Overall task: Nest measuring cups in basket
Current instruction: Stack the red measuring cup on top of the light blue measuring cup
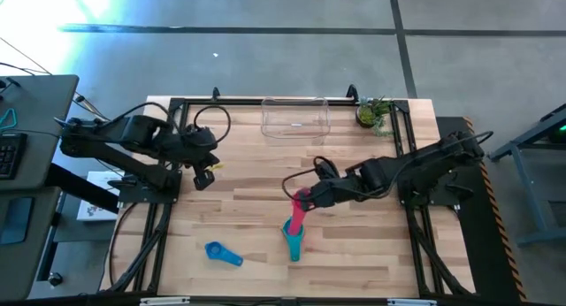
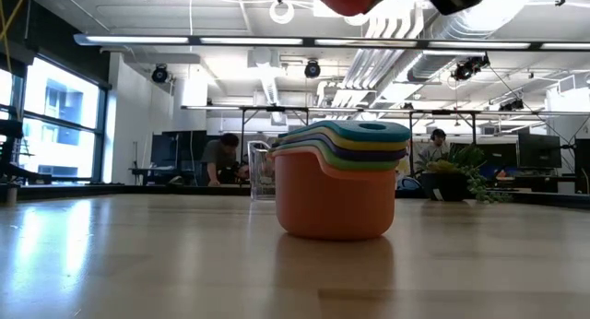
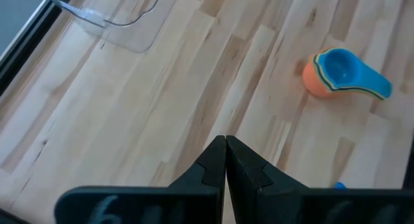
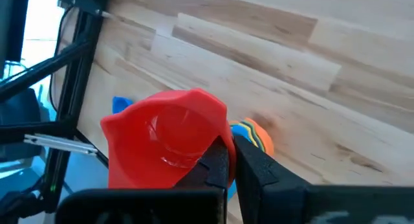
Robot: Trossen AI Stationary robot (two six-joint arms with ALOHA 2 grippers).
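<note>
Table (image 1: pixel 354 253) is light wood in striped planks. The nested stack of cups (image 2: pixel 336 185) goes orange at the bottom, then green, yellow and teal rims on top. There's a coral-red cup (image 4: pixel 168 146) (glossy, almost pink from above), a lone blue cup (image 1: pixel 221 253), a see-through basket (image 1: pixel 294 117), and black arms.

The right arm reaches inward across the middle of the surface, its right claw (image 1: pixel 303 200) raised, fingers pinched together on a red cup (image 4: pixel 169 138). The left arm waits folded at the left side, left claw (image 1: pixel 205 176) closed and empty.
</note>
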